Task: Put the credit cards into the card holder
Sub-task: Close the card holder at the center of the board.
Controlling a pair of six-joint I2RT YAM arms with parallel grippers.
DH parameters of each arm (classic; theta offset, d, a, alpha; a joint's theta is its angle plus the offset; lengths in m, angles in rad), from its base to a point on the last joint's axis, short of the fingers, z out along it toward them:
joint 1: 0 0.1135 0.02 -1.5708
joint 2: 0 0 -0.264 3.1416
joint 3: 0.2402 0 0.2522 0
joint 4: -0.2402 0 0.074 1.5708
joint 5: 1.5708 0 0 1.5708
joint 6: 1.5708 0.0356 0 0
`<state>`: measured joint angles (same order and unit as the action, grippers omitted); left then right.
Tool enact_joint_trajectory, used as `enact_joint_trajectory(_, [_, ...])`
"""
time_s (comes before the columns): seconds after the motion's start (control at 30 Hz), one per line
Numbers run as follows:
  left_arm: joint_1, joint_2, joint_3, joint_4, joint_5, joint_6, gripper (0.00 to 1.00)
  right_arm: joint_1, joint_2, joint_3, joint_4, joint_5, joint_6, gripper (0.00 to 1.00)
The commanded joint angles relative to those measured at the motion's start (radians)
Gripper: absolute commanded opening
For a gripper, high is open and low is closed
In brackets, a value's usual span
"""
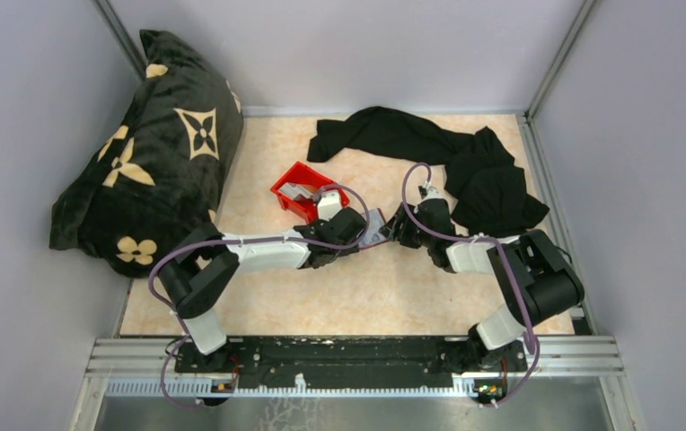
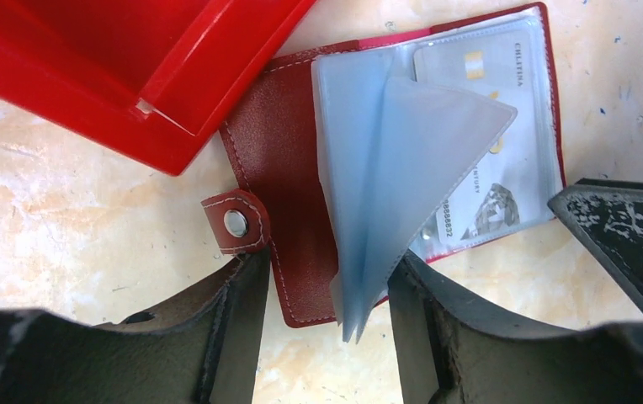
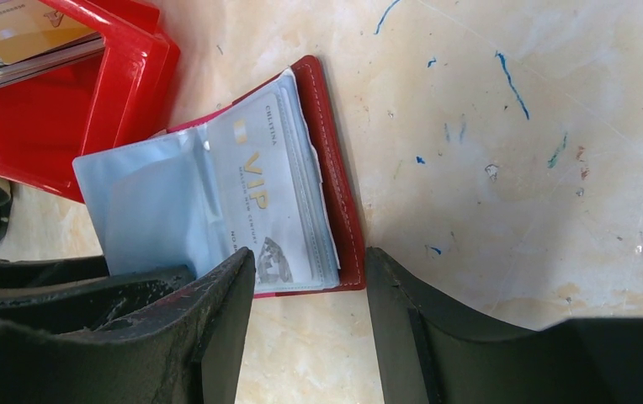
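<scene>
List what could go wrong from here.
1. The loose clear sleeves stand fanned between the jaws of the open left end effector; closing could crease them or grab several at once.
2. The right end effector straddles the edge of the card holder; a nudge might shove it into the red bin.

The top view looks steeply down from behind the arm bases (image 1: pixel 200 341), taking in the beige marbled tabletop (image 1: pixel 259 162). Both wrist views hang close above it, looking past the left gripper (image 2: pixel 322 273) and right gripper (image 3: pixel 310 265) at frame bottom. All share the open dark red leather card holder (image 2: pixel 268 143) and the bright red plastic bin (image 2: pixel 91 76), which is upper left in the wrist frames.
</scene>
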<state>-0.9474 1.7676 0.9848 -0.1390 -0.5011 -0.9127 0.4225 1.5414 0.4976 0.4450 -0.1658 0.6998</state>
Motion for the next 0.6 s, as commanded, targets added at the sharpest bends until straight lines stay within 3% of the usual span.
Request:
enact_joint_trajectory(0.0, [-0.028,-0.052,0.007,0.003,0.01,-0.015,0.58,0.008,0.061,-0.041,-0.152,-0.02,-0.014,0.52])
enact_joint_trajectory(0.57, [-0.058,-0.054,0.1,-0.008,-0.109,0.019,0.59,0.009,0.052,-0.049,-0.155,-0.021,-0.019,0.52])
